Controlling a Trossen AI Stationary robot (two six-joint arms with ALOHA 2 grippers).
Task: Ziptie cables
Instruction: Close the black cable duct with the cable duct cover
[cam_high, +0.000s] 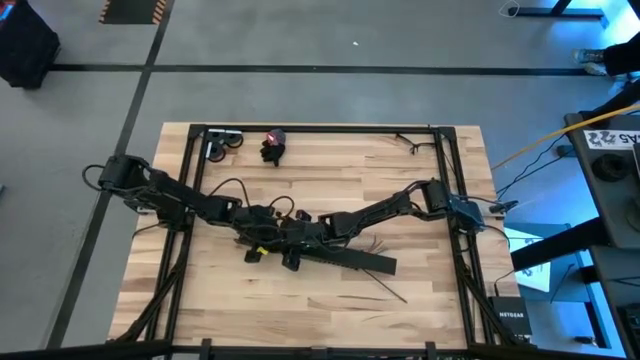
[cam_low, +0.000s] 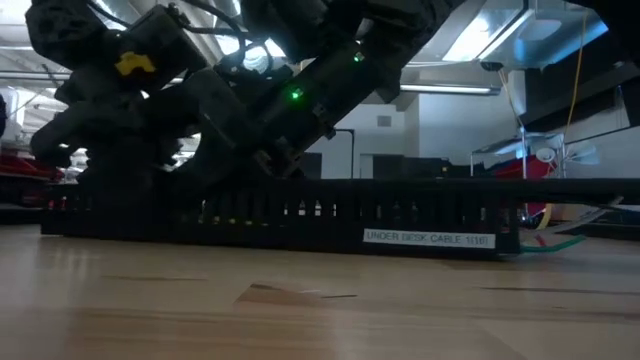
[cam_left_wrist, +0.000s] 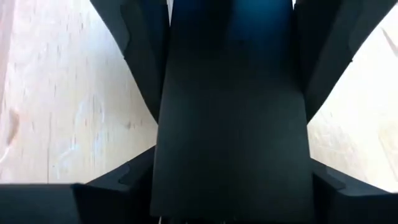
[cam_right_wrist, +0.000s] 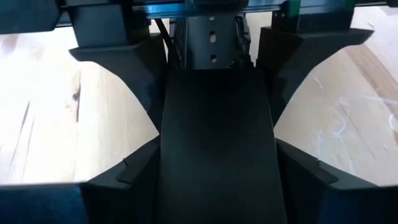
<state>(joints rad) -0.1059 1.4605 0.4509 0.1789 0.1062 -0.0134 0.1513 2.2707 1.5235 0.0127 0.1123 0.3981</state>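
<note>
A long black slotted bar lies slantwise on the table's middle; its label shows in the low view. Both grippers stand over its left part, my left gripper by the left end and my right gripper just right of it. Each wrist view shows the bar filling the gap between that arm's two fingers. The cables, thin green, red and white wires, lie on the table behind the bar's right end. My left gripper has the bar near its left end pinched between its two fingers, one on each long edge. The fingers come from above, across the bar. The bar rests flat on the table. My right gripper pinches the bar a little right of the left gripper, one finger on each long edge, from above and across it. The bar's underside stays on the table.
Thin dark zip-tie strips lie near the bar's right end, toward the near edge. By the far edge sit a black and red object, a grey object and a small dark item. A black frame borders the table.
</note>
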